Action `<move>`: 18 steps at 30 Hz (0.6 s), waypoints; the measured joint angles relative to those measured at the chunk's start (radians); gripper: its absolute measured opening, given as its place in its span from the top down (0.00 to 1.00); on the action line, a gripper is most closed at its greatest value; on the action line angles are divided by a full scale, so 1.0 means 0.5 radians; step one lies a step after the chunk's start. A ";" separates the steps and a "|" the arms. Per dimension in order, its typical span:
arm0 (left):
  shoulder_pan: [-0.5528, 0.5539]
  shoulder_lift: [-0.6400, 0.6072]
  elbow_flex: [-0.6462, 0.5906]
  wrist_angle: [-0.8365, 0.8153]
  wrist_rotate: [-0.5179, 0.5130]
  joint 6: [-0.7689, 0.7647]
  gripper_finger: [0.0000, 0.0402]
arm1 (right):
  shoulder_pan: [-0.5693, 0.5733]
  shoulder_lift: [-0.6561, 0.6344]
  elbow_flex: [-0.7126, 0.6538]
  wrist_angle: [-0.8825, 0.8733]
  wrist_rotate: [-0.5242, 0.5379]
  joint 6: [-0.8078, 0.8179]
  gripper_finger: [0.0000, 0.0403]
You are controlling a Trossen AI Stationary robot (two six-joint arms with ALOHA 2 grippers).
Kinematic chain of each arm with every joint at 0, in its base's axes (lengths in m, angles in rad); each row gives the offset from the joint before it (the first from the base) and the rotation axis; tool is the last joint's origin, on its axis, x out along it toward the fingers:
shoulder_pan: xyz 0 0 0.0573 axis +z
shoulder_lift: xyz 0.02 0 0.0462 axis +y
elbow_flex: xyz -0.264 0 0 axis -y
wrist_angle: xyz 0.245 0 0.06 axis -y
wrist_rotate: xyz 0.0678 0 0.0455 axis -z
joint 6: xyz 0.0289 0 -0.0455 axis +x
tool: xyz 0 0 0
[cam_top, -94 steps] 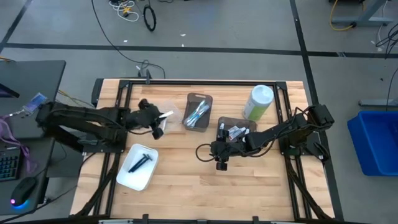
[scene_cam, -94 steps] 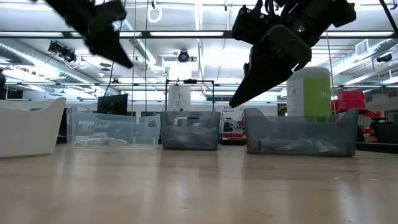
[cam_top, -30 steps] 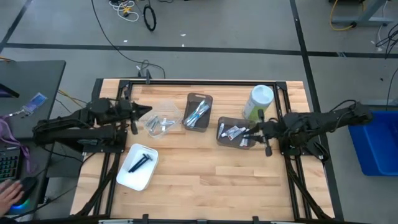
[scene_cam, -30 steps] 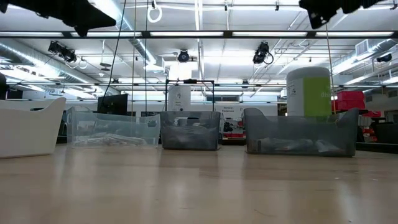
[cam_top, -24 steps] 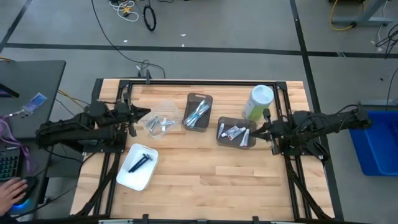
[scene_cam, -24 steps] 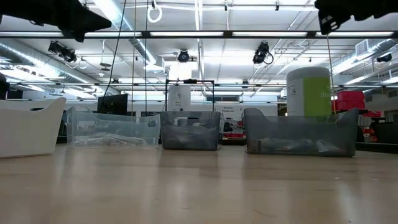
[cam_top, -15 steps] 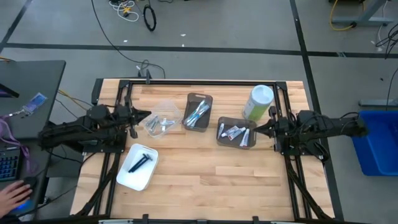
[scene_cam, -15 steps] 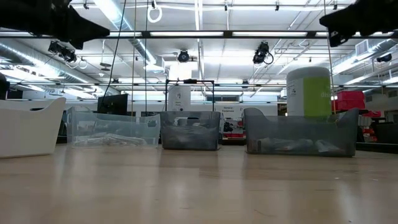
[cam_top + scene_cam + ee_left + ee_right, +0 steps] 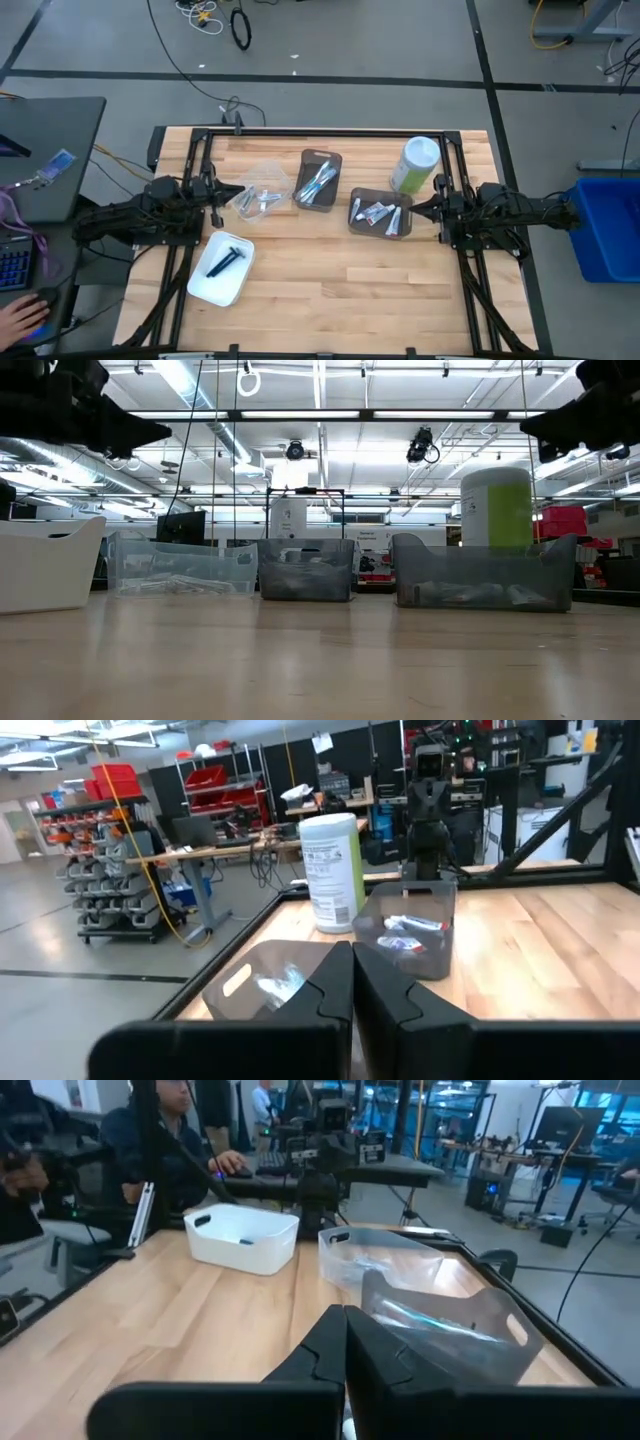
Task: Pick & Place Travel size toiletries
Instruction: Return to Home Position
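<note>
High view: the left gripper (image 9: 218,190) and right gripper (image 9: 425,207) have drawn back to opposite edges of the table (image 9: 330,290), clear of all containers.
Item location: the travel size toiletries (image 9: 377,211) lie in the dark bins (image 9: 321,154) and the clear bin (image 9: 268,172); a razor (image 9: 227,258) lies in the white tray (image 9: 215,287).
Low view: both arms now show only at the upper corners.
Left wrist view: fingers (image 9: 325,990) pressed together, holding nothing.
Right wrist view: fingers (image 9: 322,1342) together, holding nothing.
Task status: sorting appears complete; only homing remains.

Matt wooden table (image 9: 330,285), smoky translucent plastic bin (image 9: 480,568)
</note>
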 joint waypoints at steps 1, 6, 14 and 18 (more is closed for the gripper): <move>0.000 0.007 -0.005 0.003 0.000 -0.001 0.99 | 0.000 -0.018 -0.029 0.026 0.000 0.014 0.99; 0.000 -0.001 -0.047 0.009 0.055 -0.003 0.96 | 0.000 -0.055 -0.163 0.159 -0.001 0.032 0.99; -0.001 0.000 -0.213 0.264 0.141 -0.015 0.99 | 0.000 -0.055 -0.358 0.448 0.003 0.034 0.99; -0.001 0.001 -0.271 0.366 0.172 -0.020 0.97 | -0.007 -0.053 -0.384 0.523 0.010 0.046 0.99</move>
